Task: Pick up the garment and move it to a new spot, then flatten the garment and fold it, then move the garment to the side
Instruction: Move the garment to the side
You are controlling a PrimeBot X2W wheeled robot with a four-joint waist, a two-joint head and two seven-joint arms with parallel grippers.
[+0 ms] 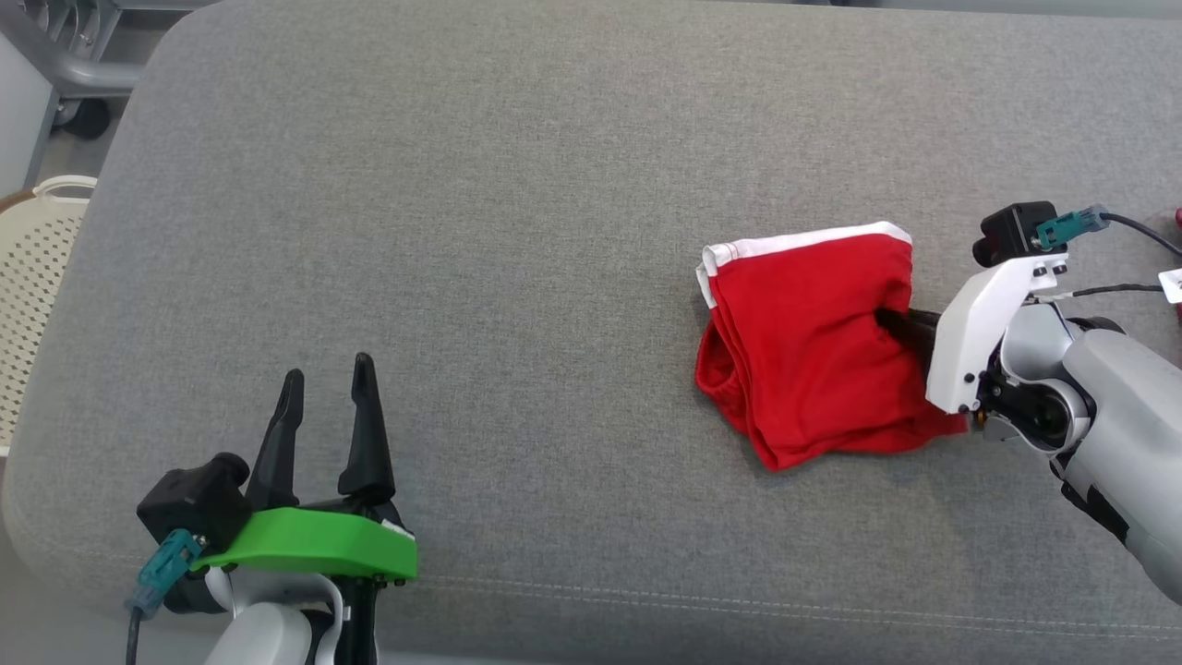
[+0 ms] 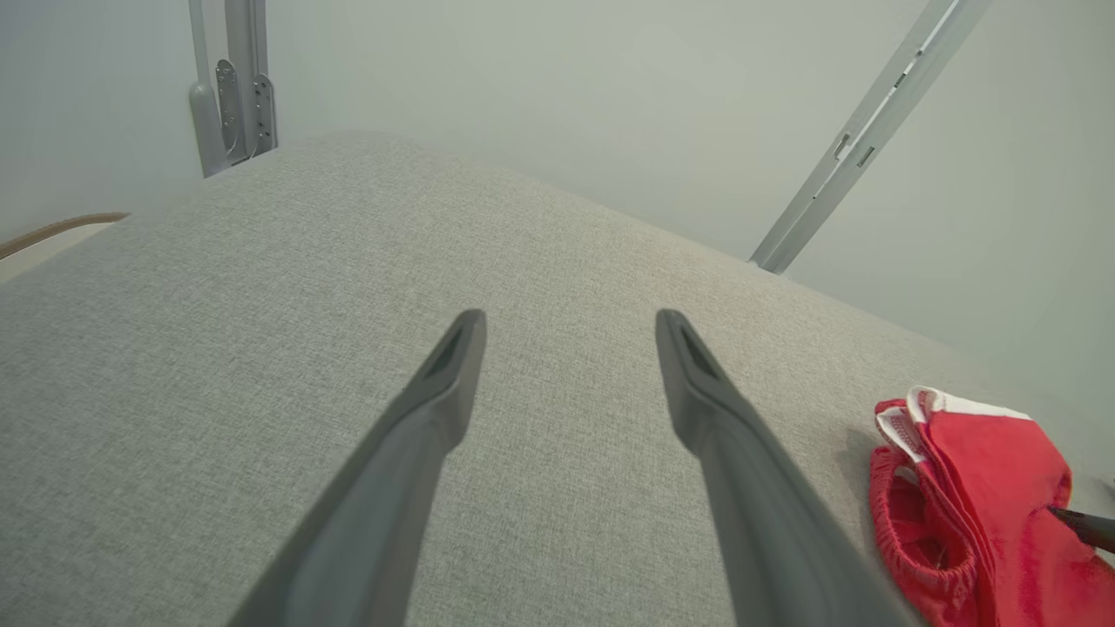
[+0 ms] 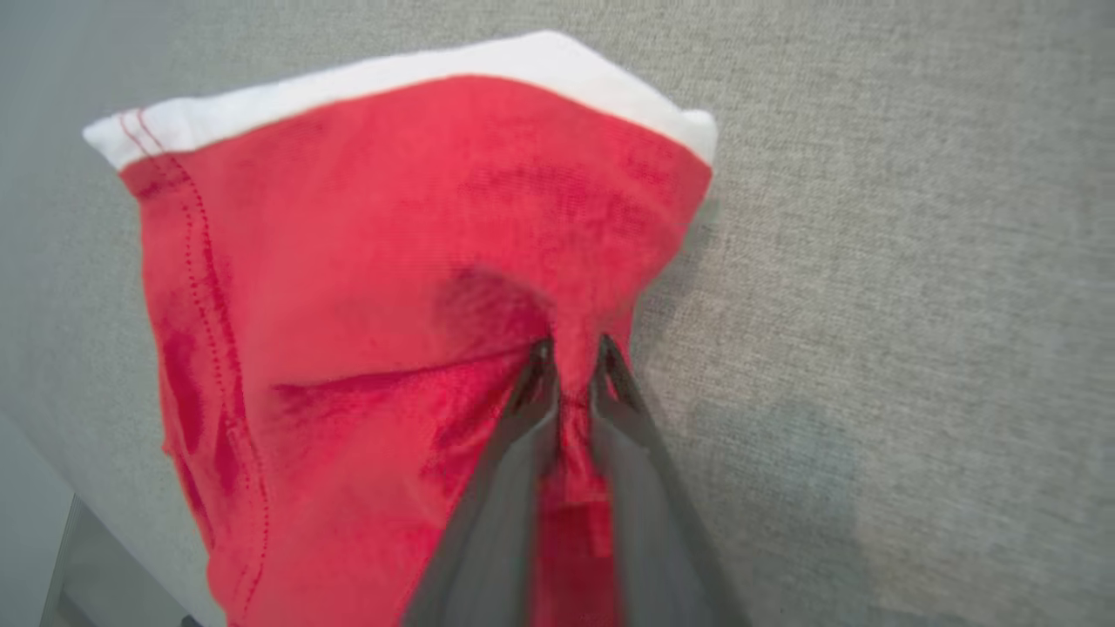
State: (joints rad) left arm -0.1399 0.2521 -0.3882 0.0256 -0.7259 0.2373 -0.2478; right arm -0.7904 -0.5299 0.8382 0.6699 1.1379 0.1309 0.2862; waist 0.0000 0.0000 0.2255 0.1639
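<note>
Right now the right tool (image 3: 573, 342) is clamped on the garment (image 1: 803, 351): its two dark fingers stand nearly together, with a raised ridge of red cloth pinched between the tips. The cloth puckers into a shallow hollow just ahead of them. The garment is a red pair of shorts with white-trimmed leg hems (image 3: 392, 78), lying folded into a compact, layered packet on the grey padded bench (image 1: 554, 185). Most of it spreads ahead of this tool and off to its left, with the white leg hem at the edge farthest from the fingertips. Bare bench fabric lies to the tool's right. In the head view the tool reaches in low over the garment's right-hand edge.

The left tool (image 1: 328, 367) has its fingers wide apart over bare bench fabric. The garment lies well off to this tool's right, apart from it. From its wrist camera the gathered waistband faces this tool, and a dark fingertip (image 2: 1084, 525) of the other tool pokes into the red cloth. Off to this tool's left, past the bench edge, stands a cream perforated basket (image 1: 37, 268).
</note>
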